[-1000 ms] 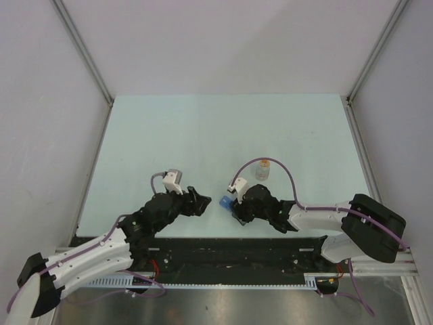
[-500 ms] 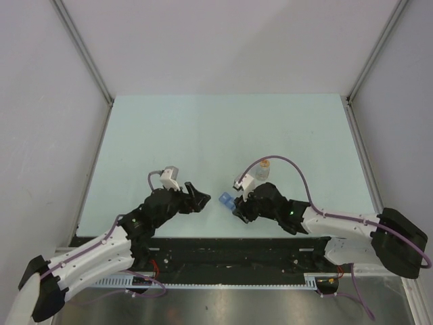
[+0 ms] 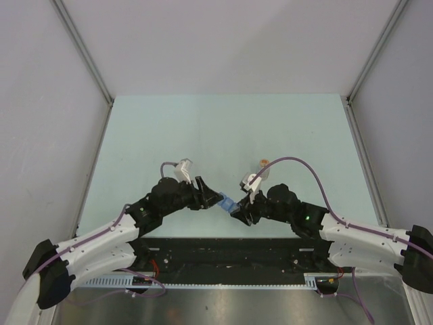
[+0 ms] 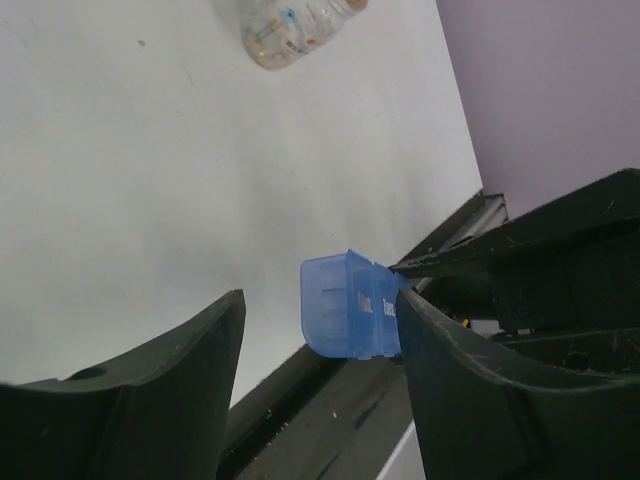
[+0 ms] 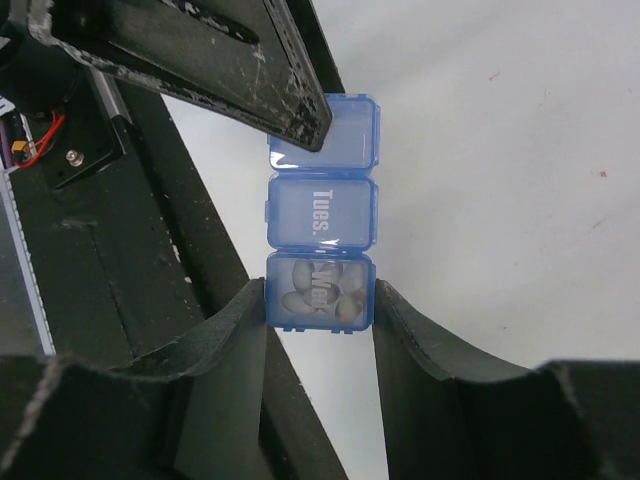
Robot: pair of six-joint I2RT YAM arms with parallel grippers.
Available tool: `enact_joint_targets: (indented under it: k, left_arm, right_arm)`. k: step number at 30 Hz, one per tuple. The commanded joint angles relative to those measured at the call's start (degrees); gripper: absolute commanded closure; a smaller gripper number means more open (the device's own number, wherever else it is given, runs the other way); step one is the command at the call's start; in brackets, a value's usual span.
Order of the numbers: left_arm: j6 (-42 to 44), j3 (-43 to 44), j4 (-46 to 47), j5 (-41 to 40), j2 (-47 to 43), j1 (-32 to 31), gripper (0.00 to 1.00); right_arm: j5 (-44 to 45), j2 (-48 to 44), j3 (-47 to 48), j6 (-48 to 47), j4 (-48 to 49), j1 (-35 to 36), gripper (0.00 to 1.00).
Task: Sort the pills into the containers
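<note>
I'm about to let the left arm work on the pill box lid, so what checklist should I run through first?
1. Right gripper shut on the pill box at its Wed end: ok.
2. Pills inside the Wed compartment, lid down: ok.
3. Left gripper open, the box's free end between its fingers: ok.
4. Left finger touching the end lid: cannot tell.
5. Pill bottle apart from both grippers: ok.
</note>
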Motion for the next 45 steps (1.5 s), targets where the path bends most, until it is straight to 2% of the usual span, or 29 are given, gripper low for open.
enact_joint_targets:
  k: [1,6,11,19,22,25,26,27,33,36,41,43,45]
  left_arm:
    - [-3.4,1.1,5.0,5.4,1.5,0.3,0.35]
    - [-4.1,1.2,6.4,6.6,1.7,0.0,0.43]
    - [-4.5,0.7,6.4,6.0,1.2,-0.2,0.46]
    - [-5.2,0.8,6.7,5.6,0.9,-1.1,0.56]
    - [-5.6,0.5,6.8,5.5,1.0,-1.6,0.64]
    - [-5.7,0.2,7.1,5.7,0.9,-1.7,0.82]
    - [-5.9,0.1,7.1,5.8,0.8,-1.7,0.93]
    - [-6.0,0.1,7.1,5.8,0.5,-1.7,0.99]
    - [-6.9,-1.2,7.3,5.4,-1.2,-2.1,0.99]
    - [-7.1,-1.8,7.4,5.4,-1.7,-2.2,0.99]
    - [-7.6,-2.1,7.6,5.2,-2.3,-2.3,1.00]
    - [-7.7,-2.2,7.6,5.1,-2.5,-2.4,1.00]
    - [-7.7,-2.2,7.6,5.1,-2.4,-2.4,1.00]
  right_arm:
    - [-0.7,-2.1,3.1,0.3,0.1,0.7,0.83]
    - [0.2,-2.0,3.6,0.1,0.4,1.4,0.83]
    - [1.5,-1.5,4.2,0.0,0.5,1.8,0.84]
    - [3.9,-0.6,5.5,-0.8,-0.1,2.1,0.85]
    - [5.0,-0.5,5.9,-0.9,-0.3,2.3,0.85]
    - [5.1,-0.6,6.2,-1.1,-0.3,2.3,0.86]
    - [5.0,-0.7,6.3,-1.1,-0.3,2.3,0.86]
    - [5.0,-0.9,6.4,-1.1,-0.5,2.3,0.86]
    - [5.0,-2.2,6.5,-0.8,-0.6,2.4,0.84]
    - [4.8,-3.4,6.5,-0.6,-0.4,2.4,0.80]
    - [3.3,-4.5,6.5,-0.4,-0.2,2.4,0.52]
    - [2.0,-4.6,6.5,-0.1,-0.1,2.4,0.45]
    - [1.3,-4.8,6.5,0.2,0.0,2.3,0.43]
